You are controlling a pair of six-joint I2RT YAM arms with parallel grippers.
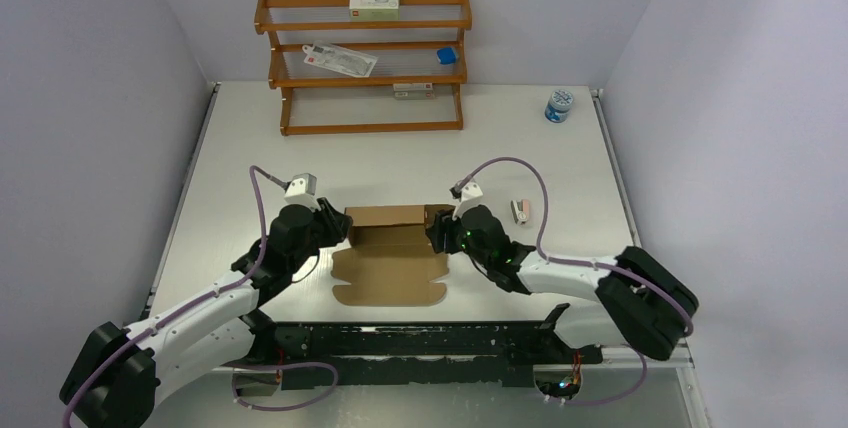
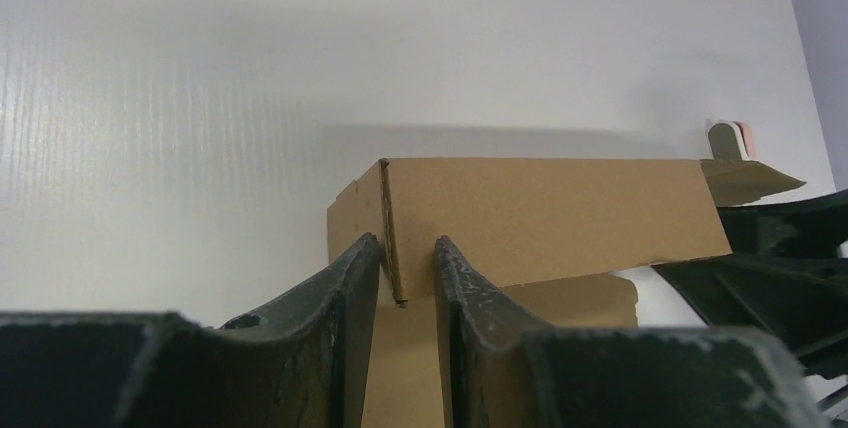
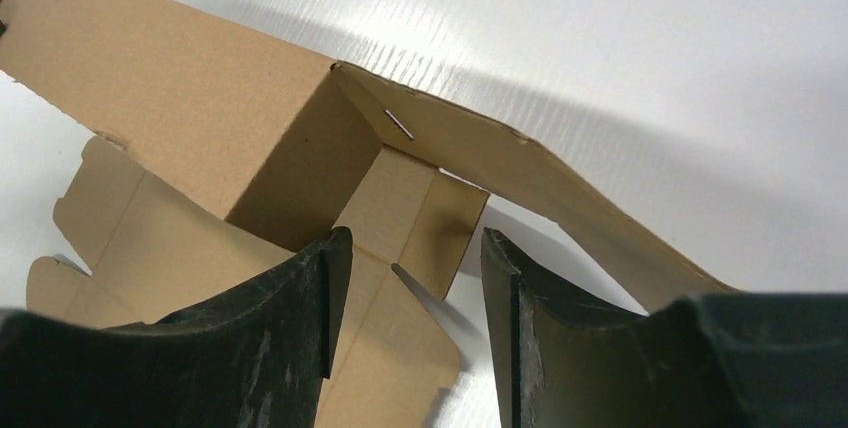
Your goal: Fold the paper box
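The paper box is plain brown cardboard, partly folded, in the middle of the table. Its back wall stands up and its front flaps lie flat. My left gripper is at the box's left end. In the left wrist view the left gripper is part open around the box's left corner, not gripping it. My right gripper is at the right end. In the right wrist view the right gripper stands open around a small side flap without touching it.
A wooden shelf at the back holds white-and-green cartons and a small blue item. A blue-and-white tub stands at the back right. A tiny pink-and-white item lies right of the right gripper.
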